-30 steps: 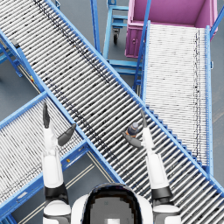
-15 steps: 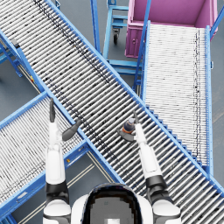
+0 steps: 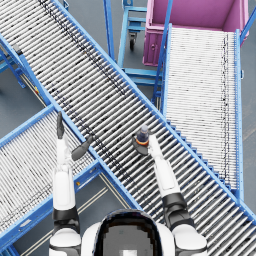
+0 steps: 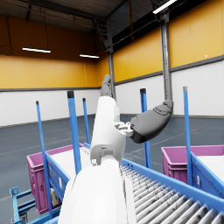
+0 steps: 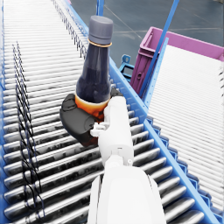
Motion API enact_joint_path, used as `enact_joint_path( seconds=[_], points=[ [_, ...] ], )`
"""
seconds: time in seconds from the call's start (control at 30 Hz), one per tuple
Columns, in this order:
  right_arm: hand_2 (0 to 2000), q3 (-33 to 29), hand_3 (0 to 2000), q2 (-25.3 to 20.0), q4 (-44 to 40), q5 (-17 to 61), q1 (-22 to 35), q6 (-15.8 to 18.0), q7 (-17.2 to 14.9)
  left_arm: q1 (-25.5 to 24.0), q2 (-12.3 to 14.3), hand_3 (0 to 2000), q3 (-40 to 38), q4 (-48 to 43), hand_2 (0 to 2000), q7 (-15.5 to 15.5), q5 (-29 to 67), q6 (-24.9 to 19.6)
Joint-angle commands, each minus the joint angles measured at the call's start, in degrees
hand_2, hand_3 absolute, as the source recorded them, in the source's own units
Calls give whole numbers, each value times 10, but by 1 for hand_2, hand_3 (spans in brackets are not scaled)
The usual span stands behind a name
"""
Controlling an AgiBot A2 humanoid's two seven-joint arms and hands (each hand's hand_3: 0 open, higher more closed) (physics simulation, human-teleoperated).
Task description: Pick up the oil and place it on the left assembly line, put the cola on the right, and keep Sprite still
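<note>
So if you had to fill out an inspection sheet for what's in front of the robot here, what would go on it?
Surface: middle roller conveyor runs diagonally, with a left conveyor and a right conveyor beside it.
Job's things: one dark bottle, grey cap, orange band, likely the cola, upright on the middle conveyor. No oil or Sprite seen.
Clutter: nothing seen.
Hands: right hand grips the bottle's base; left hand is open and raised over the left conveyor, holding nothing.
Cables: nothing seen.
Surroundings: purple bin at the right conveyor's far end, grey floor, and yellow and white hall walls.
</note>
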Motion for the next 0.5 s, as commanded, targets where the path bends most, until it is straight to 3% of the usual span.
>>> enact_joint_path(
  seconds=[0.03, 0.13, 0.17, 0.2, 0.37, 0.5],
  points=[
    [2000, -58, 2000, -1, 150, 0, 3, 25, 1, 0, 0, 0, 1, -3, 0, 0, 0, 0],
    [2000, -108, 2000, -5, 194, -1, 17, 76, -3, -3, 2, 0, -2, -9, 0, 0, 0, 0],
    [2000, -177, 2000, -2, 225, -1, 36, 84, -4, -6, 2, 0, -3, -15, 0, 0, 0, 0],
    [2000, -191, 2000, -1, 232, 0, 39, 92, -5, -7, 3, 0, -2, -19, 0, 0, 0, 0],
    [2000, -274, 2000, 20, 204, -1, 95, 94, -8, 0, 5, 0, -8, -31, 0, 0, 0, 0],
    [2000, -327, 2000, 42, 118, -1, 142, 94, -9, 1, 6, 0, -10, -41, 0, 0, 0, 0]
  ],
)
